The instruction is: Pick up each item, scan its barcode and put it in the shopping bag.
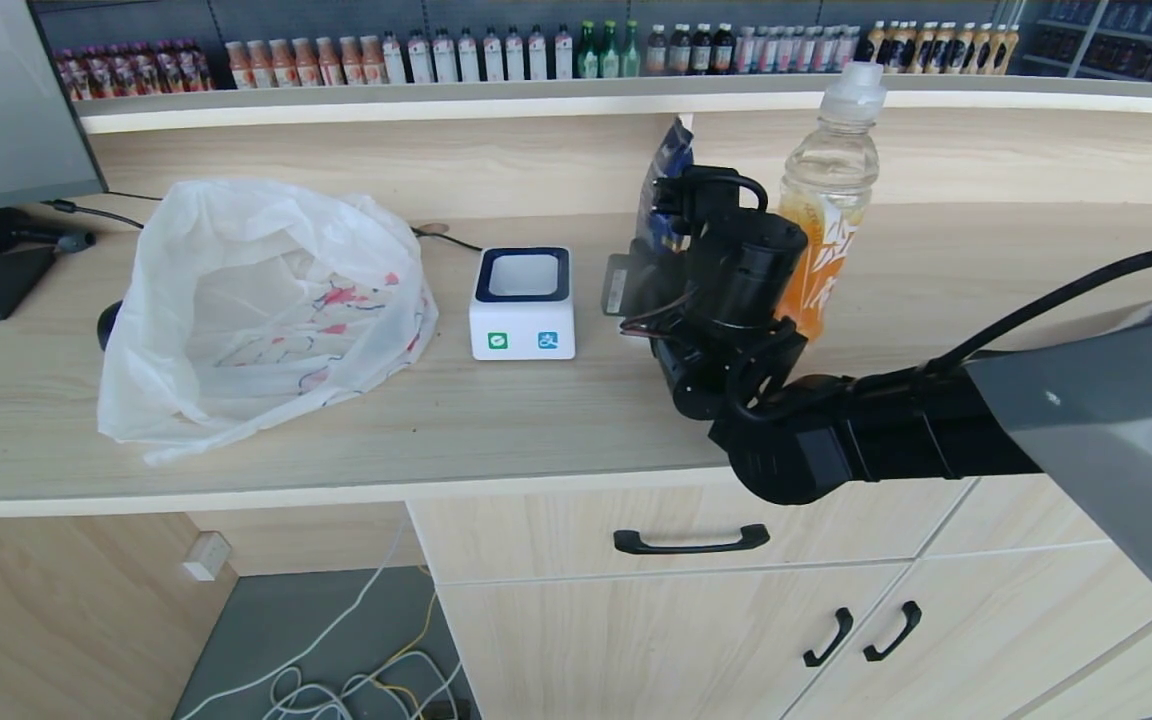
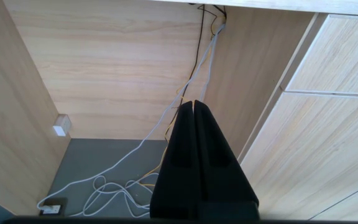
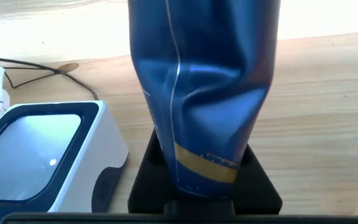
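The right gripper [image 3: 204,177] is clamped on the lower end of a blue pouch [image 3: 204,87], and the foil dents where it is held. The pouch looks light, soft and probably slippery, so a firm pinch across its flat sides suits it. It stands upright over the counter [image 1: 536,420], near the scanner [image 1: 522,300]. The bag [image 1: 256,300] lies farther left and the bottle [image 1: 826,200] is on the right. The left gripper [image 2: 194,134] hangs closed and holds nothing.

From the head we look forward and down across the counter [image 1: 536,430]. Our right wrist camera sits low over that counter, pressed close to a blue pouch [image 3: 204,93], and shares the scanner [image 3: 42,155] with the head. Our left wrist camera hangs below the countertop, facing the cables [image 2: 104,186] on the floor, which the head also sees.
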